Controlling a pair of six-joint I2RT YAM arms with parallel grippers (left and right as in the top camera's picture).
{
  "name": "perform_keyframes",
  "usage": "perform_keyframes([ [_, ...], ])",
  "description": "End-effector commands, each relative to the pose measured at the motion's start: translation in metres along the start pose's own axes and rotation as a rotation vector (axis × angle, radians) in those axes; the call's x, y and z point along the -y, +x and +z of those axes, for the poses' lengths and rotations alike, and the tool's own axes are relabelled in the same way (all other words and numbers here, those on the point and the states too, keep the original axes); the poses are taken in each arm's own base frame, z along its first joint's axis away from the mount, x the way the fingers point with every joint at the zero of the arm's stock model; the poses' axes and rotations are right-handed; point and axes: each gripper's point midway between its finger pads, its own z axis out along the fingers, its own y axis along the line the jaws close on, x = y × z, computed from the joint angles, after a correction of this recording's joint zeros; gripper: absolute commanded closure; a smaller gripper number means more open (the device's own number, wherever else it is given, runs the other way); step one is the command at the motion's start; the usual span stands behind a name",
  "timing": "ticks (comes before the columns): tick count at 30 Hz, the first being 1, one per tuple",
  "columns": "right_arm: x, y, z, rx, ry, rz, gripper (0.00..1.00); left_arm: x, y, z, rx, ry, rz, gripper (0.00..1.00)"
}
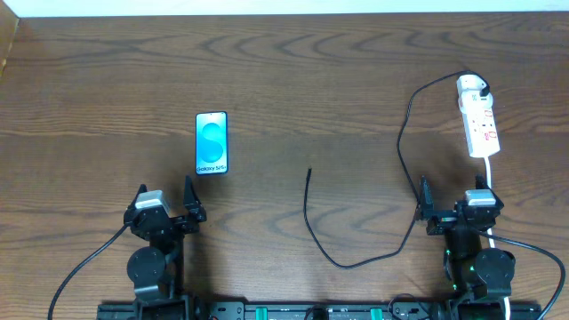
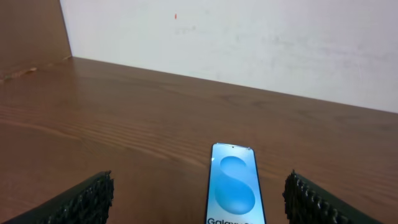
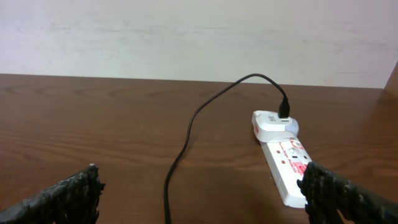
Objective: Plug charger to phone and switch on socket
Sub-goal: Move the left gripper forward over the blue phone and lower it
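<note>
The phone (image 1: pixel 212 142) lies flat on the table at the left, blue screen up; it also shows in the left wrist view (image 2: pixel 233 186). The white socket strip (image 1: pixel 478 120) lies at the far right, with a white adapter (image 3: pixel 273 123) plugged in at its far end. The black charger cable (image 1: pixel 402 142) runs from the adapter in a long loop to its free plug end (image 1: pixel 308 172) at the table's middle. My left gripper (image 1: pixel 164 206) is open and empty just in front of the phone. My right gripper (image 1: pixel 453 206) is open and empty, in front of the strip.
The strip's white cord (image 1: pixel 490 171) runs back toward the right arm's base. A white wall (image 3: pixel 186 37) stands behind the table's far edge. A wooden side panel (image 2: pixel 31 31) rises at the far left.
</note>
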Motion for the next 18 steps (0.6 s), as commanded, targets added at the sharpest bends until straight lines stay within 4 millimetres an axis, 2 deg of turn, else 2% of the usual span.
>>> perform_keyframes([
  [1, 0.003, 0.002, 0.0, -0.008, 0.015, 0.014, 0.01, 0.003, 0.003, -0.003, -0.044, 0.017, 0.036, 0.13],
  [9, 0.003, 0.002, 0.0, -0.008, 0.015, 0.014, 0.01, 0.008, -0.027, -0.006, -0.086, 0.022, 0.059, 0.12],
  [18, 0.003, 0.002, 0.0, -0.008, 0.015, 0.014, 0.01, 0.024, -0.086, 0.012, -0.153, 0.07, 0.053, 0.13],
])
